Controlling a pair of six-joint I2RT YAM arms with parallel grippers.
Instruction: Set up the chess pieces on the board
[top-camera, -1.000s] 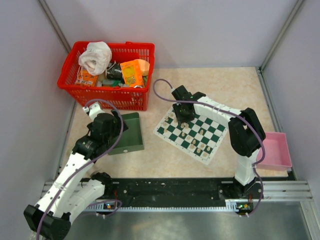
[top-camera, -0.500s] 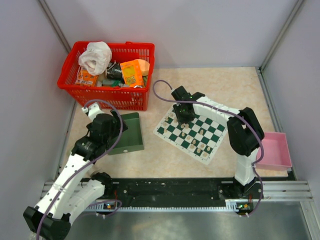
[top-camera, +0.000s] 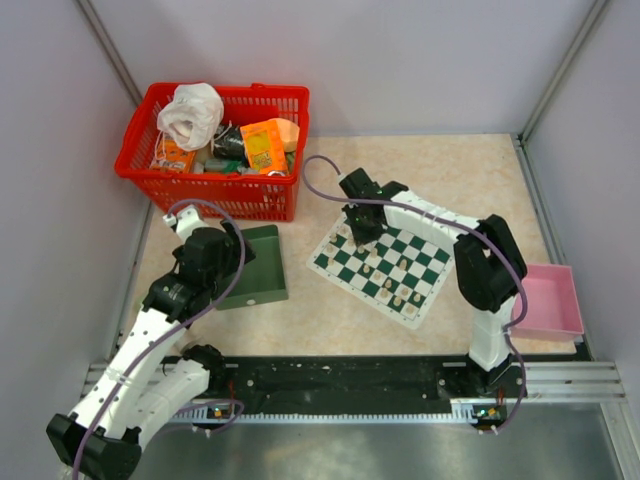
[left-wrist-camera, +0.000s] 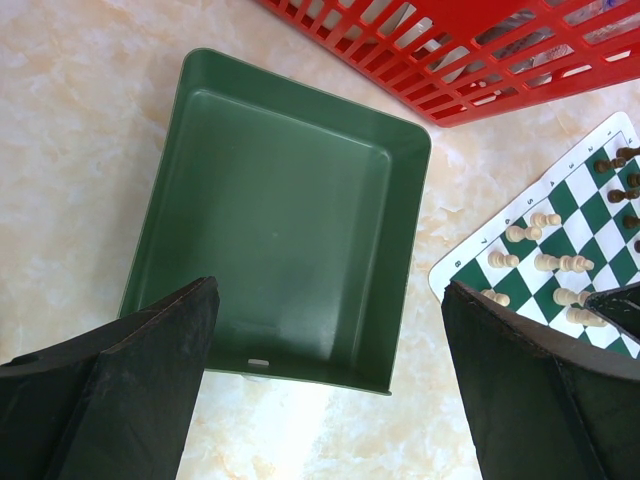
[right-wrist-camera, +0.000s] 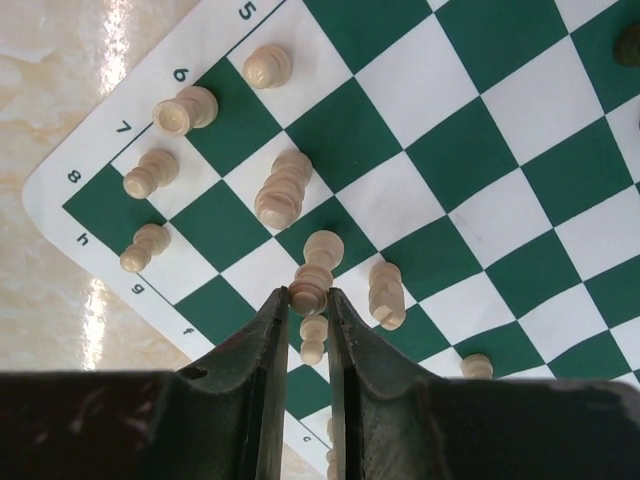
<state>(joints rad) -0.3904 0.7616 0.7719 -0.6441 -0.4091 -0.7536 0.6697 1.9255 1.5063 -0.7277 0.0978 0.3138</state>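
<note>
Right gripper (right-wrist-camera: 308, 296) pinches a cream piece (right-wrist-camera: 321, 252). Lift straight up: neighbouring pieces (right-wrist-camera: 385, 293) crowd close. Left gripper (left-wrist-camera: 328, 288) is spread wide above the green tray (left-wrist-camera: 280, 190).

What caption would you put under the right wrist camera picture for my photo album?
Right gripper pinching a cream chess piece near the board corner, other cream pieces around it.

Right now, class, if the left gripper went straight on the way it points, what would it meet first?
Most likely the green tray: in the wrist view the left gripper, open, points down at its bare floor, with nothing between. How far off is unclear.
</note>
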